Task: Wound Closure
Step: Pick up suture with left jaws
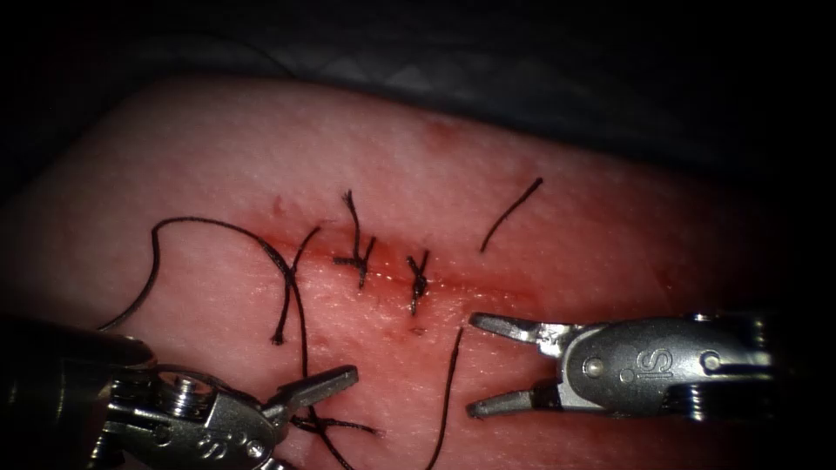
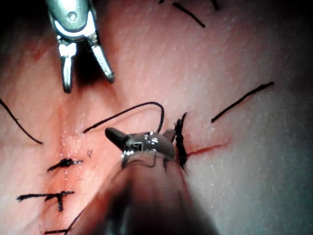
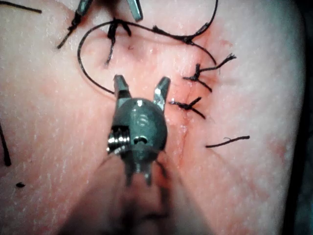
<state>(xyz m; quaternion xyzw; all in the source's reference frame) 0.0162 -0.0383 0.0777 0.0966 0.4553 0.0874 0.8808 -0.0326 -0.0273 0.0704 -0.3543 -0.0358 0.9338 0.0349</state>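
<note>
The tissue (image 1: 218, 148) carries a cut (image 1: 475, 287) with three knotted stitches (image 1: 357, 257) (image 1: 418, 280) across it. A long black thread (image 1: 292, 287) loops from the left and runs down to my left tool (image 1: 322, 409). That tool sits near the front left with its jaws apart and the thread tangled beside them (image 2: 142, 132). My right tool (image 1: 475, 365) stands open on the near side of the cut, towards its right end. It holds nothing (image 3: 142, 82).
A short loose piece of thread (image 1: 509, 213) lies beyond the cut on the right. Another strand (image 1: 448, 392) runs down between the two tools. Red fluid (image 1: 287, 239) stains the tissue along the cut. Dark cloth (image 1: 522, 78) lies behind the tissue.
</note>
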